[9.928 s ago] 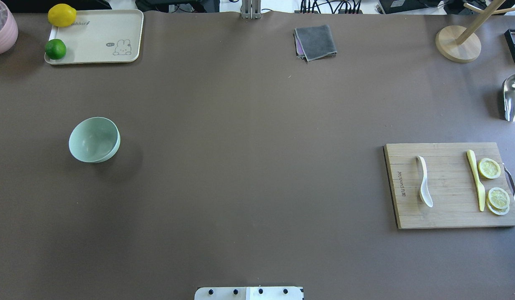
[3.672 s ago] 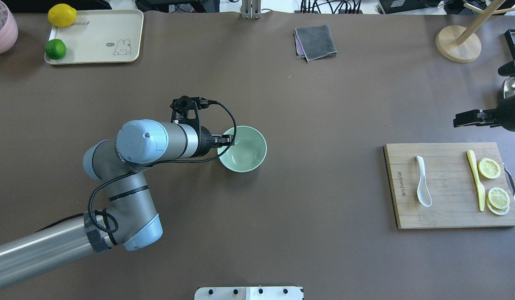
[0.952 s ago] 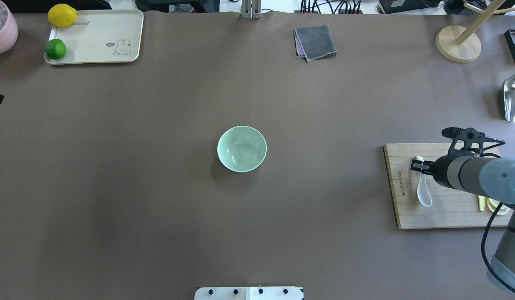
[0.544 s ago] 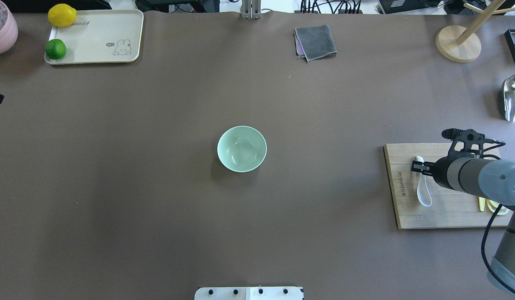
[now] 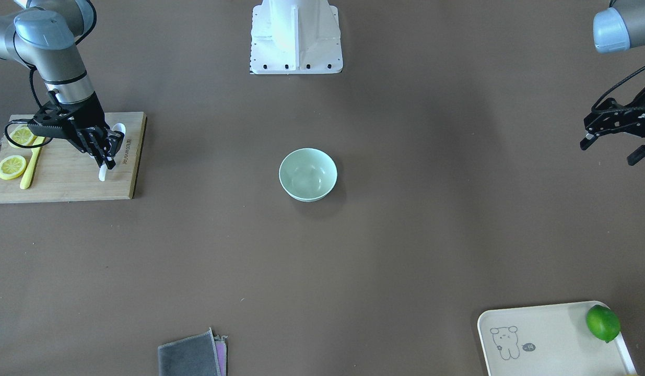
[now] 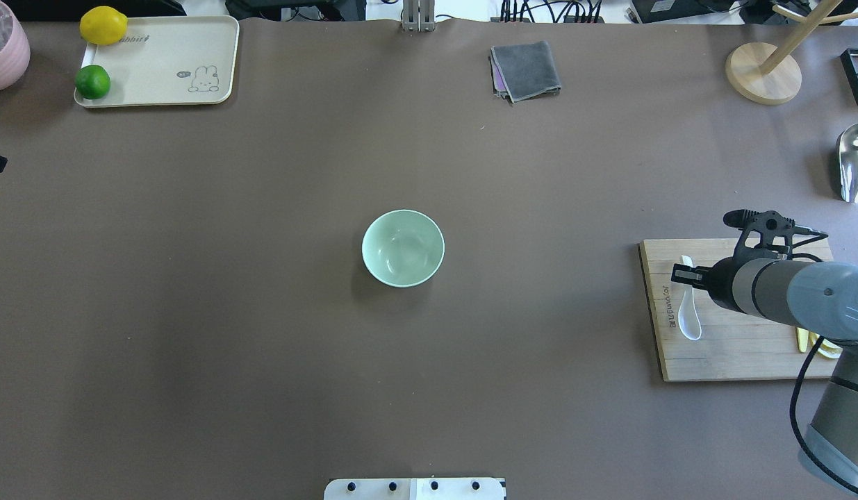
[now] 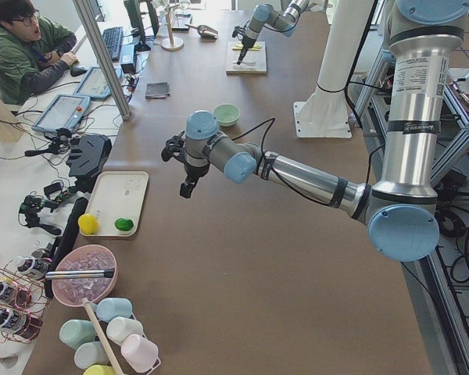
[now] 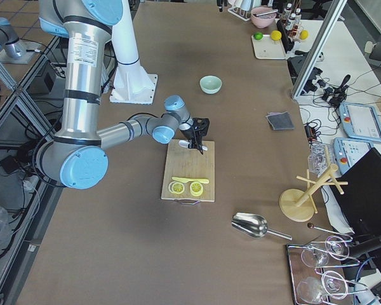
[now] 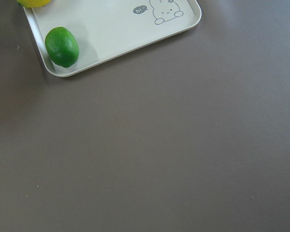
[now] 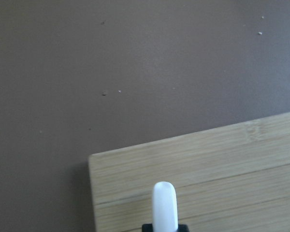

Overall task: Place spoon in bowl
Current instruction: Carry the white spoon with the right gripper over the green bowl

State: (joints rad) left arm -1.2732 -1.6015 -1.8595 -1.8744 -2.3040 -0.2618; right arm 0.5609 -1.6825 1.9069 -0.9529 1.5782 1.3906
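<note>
Having been drawn toward the slatted bamboo cutting board's edge in the last half second, the small glossy white soup spoon is held by its curved handle in the closed right end effector and is judged lifted. The smooth, round mint-green bowl sits empty mid-desk, well apart, so the carry remains. The left end effector is held spread at the side.

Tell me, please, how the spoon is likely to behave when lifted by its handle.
Probably stiff and slick: the spoon looks glossy and hard. The right pincer grips near the handle's end, so the scoop could swing or slip.
</note>
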